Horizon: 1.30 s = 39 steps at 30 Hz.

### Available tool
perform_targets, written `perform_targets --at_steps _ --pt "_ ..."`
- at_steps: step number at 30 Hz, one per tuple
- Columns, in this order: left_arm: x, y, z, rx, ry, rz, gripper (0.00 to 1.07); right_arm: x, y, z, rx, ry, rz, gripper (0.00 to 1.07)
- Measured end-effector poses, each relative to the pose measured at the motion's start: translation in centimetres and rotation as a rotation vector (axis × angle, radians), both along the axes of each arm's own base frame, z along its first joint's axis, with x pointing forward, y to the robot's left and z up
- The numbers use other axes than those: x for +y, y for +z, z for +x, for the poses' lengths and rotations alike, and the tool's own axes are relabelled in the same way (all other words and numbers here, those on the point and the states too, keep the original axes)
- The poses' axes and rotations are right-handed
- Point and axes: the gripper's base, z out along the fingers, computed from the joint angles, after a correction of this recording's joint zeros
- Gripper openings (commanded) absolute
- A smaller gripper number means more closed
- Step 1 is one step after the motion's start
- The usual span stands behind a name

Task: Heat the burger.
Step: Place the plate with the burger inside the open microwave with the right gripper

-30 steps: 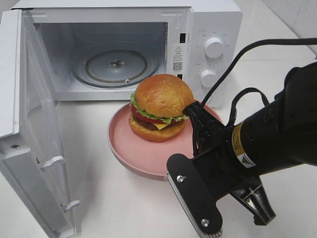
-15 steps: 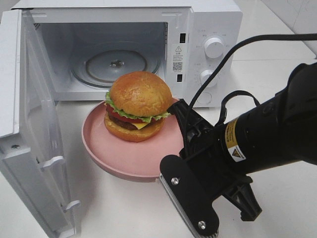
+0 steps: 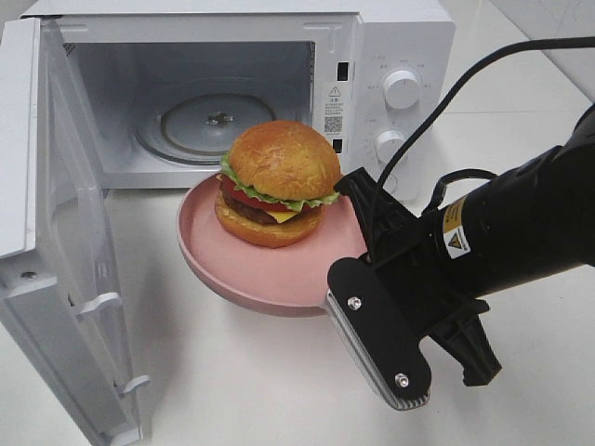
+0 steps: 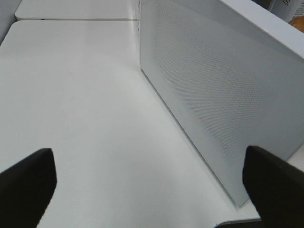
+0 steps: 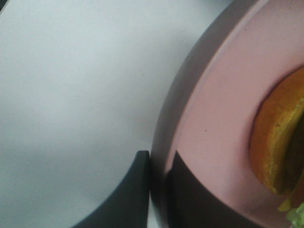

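White table [image 3: 232, 390], QR-stickered microwave [image 3: 400, 37]: right tool [image 5: 157, 171] pinches round pink plate [image 3: 251, 279] bearing glossy burger [image 3: 279, 181]; left tool [image 4: 152, 178] spread wide.

White table [image 3: 232, 390], white microwave [image 3: 418, 46] standing on it, door [image 3: 74, 232] swung open

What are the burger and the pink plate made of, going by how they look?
The burger looks like a plastic or rubber model rather than food: the bun is evenly glossy and the layers are very neat. The plate seems smooth matte plastic or ceramic, evenly pink with a raised rim; the look cannot settle which.
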Motion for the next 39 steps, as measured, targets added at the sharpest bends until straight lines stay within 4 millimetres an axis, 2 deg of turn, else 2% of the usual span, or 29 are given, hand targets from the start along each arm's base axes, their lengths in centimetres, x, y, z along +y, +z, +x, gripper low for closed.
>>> perform_targets --at_steps 9,17,39 --pt "0.0 0.0 0.0 0.0 0.0 0.0 1.0 0.7 0.5 1.0 -0.066 0.049 0.0 0.0" --pt "0.0 0.0 0.0 0.0 0.0 0.0 1.0 1.5 -0.3 2.3 -0.063 0.02 -0.03 0.0" --pt "0.0 0.0 0.0 0.0 0.0 0.0 1.0 6.6 -1.3 8.3 -0.039 -0.093 -0.022 0.0"
